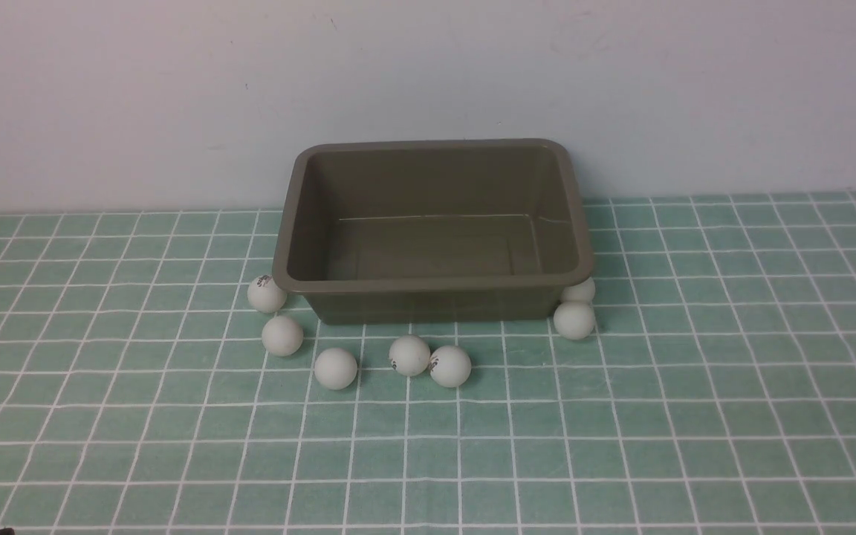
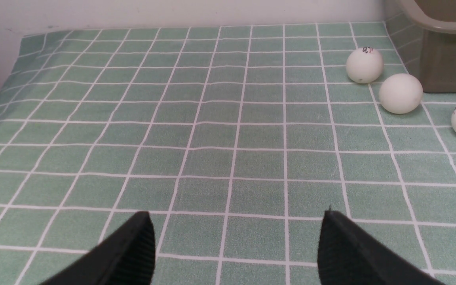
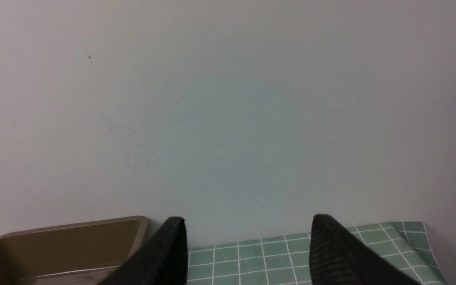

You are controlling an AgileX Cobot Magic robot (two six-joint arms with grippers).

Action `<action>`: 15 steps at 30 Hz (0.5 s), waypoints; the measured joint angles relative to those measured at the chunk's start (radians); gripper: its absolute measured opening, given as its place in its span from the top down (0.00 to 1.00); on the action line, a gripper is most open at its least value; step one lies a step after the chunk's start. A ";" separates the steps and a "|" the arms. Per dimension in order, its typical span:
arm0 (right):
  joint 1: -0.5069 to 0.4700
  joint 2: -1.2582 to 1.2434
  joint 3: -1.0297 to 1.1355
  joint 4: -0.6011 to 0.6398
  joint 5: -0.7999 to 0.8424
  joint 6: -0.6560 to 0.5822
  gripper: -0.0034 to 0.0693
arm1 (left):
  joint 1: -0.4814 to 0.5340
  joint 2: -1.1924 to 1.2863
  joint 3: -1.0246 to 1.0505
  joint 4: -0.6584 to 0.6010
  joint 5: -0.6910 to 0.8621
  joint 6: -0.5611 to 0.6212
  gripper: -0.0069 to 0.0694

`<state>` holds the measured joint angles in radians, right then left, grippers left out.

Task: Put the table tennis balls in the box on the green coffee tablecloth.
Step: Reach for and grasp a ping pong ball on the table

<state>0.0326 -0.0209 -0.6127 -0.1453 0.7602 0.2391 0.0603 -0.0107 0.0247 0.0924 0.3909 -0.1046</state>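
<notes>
Olive-brown box (image 1: 435,303) at far centre on green gridded tablecloth (image 1: 413,446), seven white balls (image 1: 336,368) outside it, two left, three near, two at its near right corner, left hand (image 2: 236,247) and right hand (image 3: 247,249) both spread open, holding nothing.

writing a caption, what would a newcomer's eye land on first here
Probably the rectangular olive-brown plastic box, at the back of the mint-green, white-gridded cloth against the pale wall. Next, seven small white plastic balls scattered around its front and sides.
</notes>
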 joint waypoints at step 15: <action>0.000 0.000 0.000 0.042 0.022 0.001 0.42 | 0.000 0.000 0.004 -0.165 -0.138 -0.108 0.26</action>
<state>0.0326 -0.0209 -0.6127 -0.1034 0.7819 0.2399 0.0603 -0.0107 0.0284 -0.0724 0.2531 -0.2127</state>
